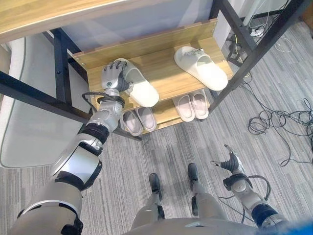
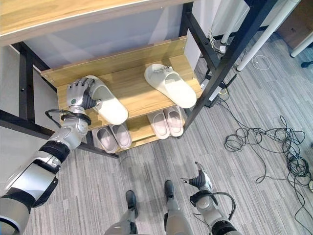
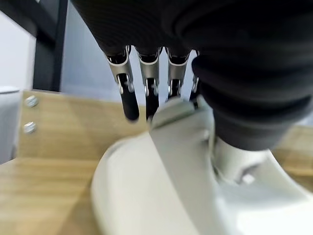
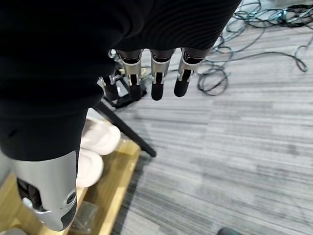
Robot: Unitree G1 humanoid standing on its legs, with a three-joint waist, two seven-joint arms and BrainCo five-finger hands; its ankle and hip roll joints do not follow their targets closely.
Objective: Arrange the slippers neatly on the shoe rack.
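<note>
Left robot hand is just starting to close round the strap of a white slipper on the shoe rack's upper shelf, probably to square it with its mate, which lies well apart and angled. Right robot hand hangs idle over the carpet, fingers relaxed; two more slipper pairs sit on the lower shelf, no readable labels.

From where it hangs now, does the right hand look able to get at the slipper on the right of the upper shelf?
Probably yes: the right hand hangs low and open above the carpet, and nothing lies between it and that slipper.
</note>
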